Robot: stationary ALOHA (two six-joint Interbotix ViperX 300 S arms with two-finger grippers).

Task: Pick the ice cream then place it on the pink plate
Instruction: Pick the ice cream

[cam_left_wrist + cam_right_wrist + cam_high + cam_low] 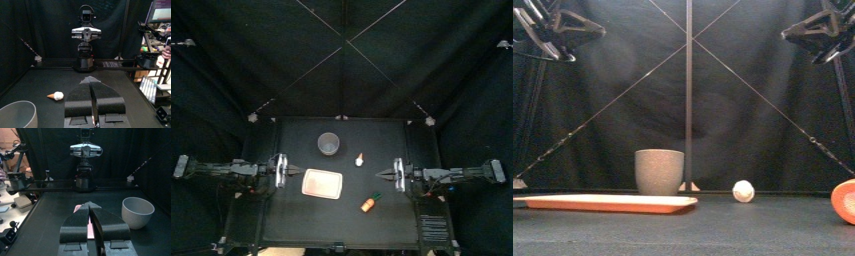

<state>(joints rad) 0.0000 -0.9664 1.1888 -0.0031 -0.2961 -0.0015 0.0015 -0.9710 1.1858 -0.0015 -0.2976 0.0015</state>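
The ice cream [361,159], a white scoop on a small orange cone, lies on its side on the table just right of centre; the front view shows the ice cream [744,190] right of the cup. The flat pink plate [323,183] lies in front of it, to the left. My left gripper [289,172] hovers shut and empty at the plate's left side, and its wrist view shows the ice cream [56,95] ahead of the shut left gripper [93,81]. My right gripper [389,175] hangs shut at the right, its tip [89,205] short of the plate's edge [78,208].
A tall grey speckled cup [329,143] stands behind the plate, left of the ice cream. An orange toy food with a green end [369,202] lies near the front, right of the plate. Both arms are raised well above the table in the front view.
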